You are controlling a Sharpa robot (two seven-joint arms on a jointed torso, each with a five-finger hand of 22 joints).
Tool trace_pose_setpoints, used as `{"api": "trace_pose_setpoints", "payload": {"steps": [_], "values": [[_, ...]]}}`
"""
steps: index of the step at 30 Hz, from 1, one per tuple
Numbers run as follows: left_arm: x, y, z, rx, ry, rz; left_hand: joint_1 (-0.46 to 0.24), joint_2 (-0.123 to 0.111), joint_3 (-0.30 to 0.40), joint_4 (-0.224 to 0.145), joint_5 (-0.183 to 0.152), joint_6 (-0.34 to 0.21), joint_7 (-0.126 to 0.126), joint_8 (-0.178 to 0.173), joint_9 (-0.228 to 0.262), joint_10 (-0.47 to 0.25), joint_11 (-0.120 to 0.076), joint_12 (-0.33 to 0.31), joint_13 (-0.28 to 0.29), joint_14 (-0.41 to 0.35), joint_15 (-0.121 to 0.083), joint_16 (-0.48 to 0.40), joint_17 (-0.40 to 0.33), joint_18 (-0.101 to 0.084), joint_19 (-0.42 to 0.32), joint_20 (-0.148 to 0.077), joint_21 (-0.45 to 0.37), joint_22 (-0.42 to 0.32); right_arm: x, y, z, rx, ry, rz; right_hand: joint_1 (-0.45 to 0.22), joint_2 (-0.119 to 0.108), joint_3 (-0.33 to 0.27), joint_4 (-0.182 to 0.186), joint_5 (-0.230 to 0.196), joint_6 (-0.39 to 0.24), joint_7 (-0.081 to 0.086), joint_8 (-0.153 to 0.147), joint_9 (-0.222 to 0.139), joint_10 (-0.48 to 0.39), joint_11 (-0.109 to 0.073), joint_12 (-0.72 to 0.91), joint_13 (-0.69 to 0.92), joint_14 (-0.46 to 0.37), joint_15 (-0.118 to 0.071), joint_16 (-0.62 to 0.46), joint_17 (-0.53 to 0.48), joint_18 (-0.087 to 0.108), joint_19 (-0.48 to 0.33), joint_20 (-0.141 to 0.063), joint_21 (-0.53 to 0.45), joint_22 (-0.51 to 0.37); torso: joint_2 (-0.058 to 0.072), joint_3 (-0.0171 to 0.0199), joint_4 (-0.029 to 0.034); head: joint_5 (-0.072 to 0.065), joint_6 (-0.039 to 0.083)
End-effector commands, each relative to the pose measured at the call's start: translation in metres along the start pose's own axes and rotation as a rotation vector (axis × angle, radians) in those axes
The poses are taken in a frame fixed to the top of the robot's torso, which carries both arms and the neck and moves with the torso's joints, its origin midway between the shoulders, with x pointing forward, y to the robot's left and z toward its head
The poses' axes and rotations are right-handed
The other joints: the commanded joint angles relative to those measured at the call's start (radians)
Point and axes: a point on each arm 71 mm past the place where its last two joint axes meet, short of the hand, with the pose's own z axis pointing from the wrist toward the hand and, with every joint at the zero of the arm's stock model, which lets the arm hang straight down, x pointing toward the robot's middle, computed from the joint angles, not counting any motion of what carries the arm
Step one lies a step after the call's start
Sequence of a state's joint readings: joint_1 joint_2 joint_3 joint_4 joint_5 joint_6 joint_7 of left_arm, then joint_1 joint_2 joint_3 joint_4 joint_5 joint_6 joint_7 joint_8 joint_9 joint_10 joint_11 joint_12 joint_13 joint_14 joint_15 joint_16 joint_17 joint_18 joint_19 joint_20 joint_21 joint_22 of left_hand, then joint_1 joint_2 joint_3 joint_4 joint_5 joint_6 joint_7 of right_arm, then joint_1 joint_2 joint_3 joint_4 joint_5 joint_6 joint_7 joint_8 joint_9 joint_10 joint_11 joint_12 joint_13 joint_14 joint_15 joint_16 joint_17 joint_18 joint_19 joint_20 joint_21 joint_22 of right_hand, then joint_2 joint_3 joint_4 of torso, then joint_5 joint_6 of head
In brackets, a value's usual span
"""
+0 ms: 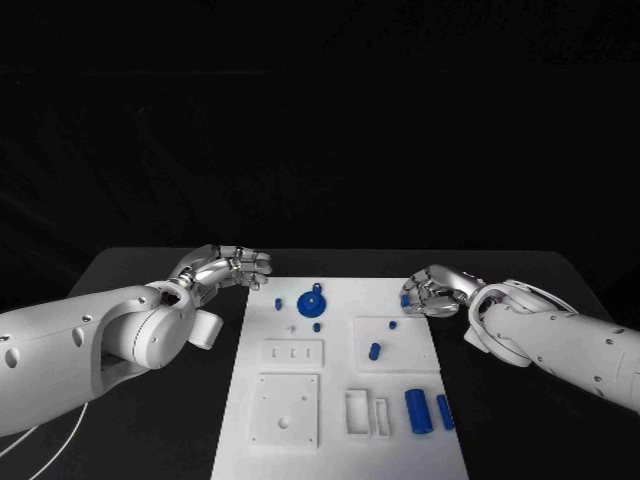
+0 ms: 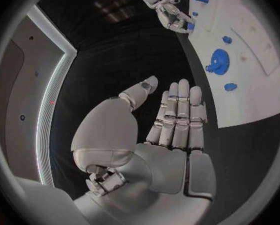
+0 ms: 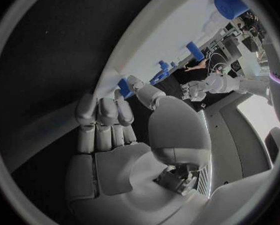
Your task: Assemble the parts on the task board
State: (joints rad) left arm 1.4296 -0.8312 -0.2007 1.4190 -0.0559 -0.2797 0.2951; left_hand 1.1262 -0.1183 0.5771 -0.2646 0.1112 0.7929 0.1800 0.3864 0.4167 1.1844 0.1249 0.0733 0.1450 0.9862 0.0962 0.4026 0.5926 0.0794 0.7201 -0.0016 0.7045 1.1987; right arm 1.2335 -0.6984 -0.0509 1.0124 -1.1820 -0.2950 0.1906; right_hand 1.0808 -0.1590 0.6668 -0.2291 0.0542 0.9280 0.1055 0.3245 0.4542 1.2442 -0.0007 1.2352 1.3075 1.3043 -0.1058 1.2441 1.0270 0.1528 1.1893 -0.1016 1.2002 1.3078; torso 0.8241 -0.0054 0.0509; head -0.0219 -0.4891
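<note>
Task board [image 1: 342,400]: white plate at table centre, carrying blue parts, including a gear [image 1: 313,301]. Right hand [image 1: 433,293]: pinches a small blue part [image 1: 405,298] at the board's far right edge. Left hand [image 1: 231,267]: released, fingers partly curled, beside the board's far left corner.

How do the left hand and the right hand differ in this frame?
The left hand sits off the task board, over black table beside its far left corner; the right hand is at the board's far right edge. The left hand holds nothing, fingers together and partly curled; the right hand's fingertips touch a small blue part, though a grip is unclear. Both are silver hands on white arms.
</note>
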Motion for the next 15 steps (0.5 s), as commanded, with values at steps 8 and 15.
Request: {"api": "trace_pose_setpoints", "payload": {"steps": [8,15], "values": [[0.0023,-0.0011,0.0005,0.007,0.020,-0.003,-0.003,-0.005,0.000,-0.001,-0.007,0.000,0.001,-0.005,0.001,-0.004,0.005,-0.003,-0.001,0.006,0.004,-0.004,0.001,0.013,-0.006,0.002,0.005,-0.001,0.0006,0.0024,0.0005,-0.003,-0.009,0.047,-0.001,0.033,0.028,0.001,-0.005,0.057,-0.001,0.030,0.013,0.007,-0.005,0.008,0.082,-0.001,-0.009,-0.004,0.005,0.109,-0.006,0.001,0.007,0.018,0.000,-0.0004,0.0000,-0.004,0.000],[0.0033,-0.0009,0.0011,0.005,0.024,-0.002,-0.002,-0.003,0.001,0.000,-0.007,0.004,0.000,-0.004,0.003,0.001,0.003,-0.001,0.000,0.007,0.004,-0.005,0.003,0.013,-0.007,0.002,0.006,-0.002,-0.0014,0.0027,0.0003,0.008,-0.042,0.059,0.000,0.041,0.039,-0.005,-0.005,0.075,-0.007,0.038,0.019,0.012,-0.011,0.012,0.084,0.000,-0.014,-0.003,0.007,0.109,-0.006,0.000,0.010,0.018,0.000,-0.0005,0.0010,-0.005,0.001]]}}
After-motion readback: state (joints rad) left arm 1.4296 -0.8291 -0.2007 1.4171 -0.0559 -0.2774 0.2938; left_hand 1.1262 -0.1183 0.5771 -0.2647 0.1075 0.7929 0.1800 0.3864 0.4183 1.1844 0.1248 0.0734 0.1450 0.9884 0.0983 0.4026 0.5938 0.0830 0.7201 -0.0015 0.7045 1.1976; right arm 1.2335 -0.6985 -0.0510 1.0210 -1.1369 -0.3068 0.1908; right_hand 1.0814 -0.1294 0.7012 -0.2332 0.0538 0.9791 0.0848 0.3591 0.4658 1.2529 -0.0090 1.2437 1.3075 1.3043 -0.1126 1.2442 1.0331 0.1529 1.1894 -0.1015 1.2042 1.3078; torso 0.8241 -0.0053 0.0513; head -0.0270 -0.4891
